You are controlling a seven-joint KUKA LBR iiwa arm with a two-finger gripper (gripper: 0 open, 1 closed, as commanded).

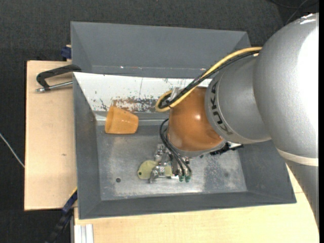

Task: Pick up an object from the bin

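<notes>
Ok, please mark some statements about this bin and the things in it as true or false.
1. The orange plastic cup lies on its side by the back wall of the grey metal bin. True.
2. That cup is between the jaws. False: it lies apart from them, at the back left.
3. A small pale yellowish piece lies on the bin floor beside the jaws, near the front. True.
4. A heap of many things fills the bin. False: the cup and the pale piece are what can be seen.

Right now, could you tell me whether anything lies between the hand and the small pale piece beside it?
Nothing visible does: the hand is right beside the pale piece, on its right; the orange cup lies apart, up-left.
</notes>
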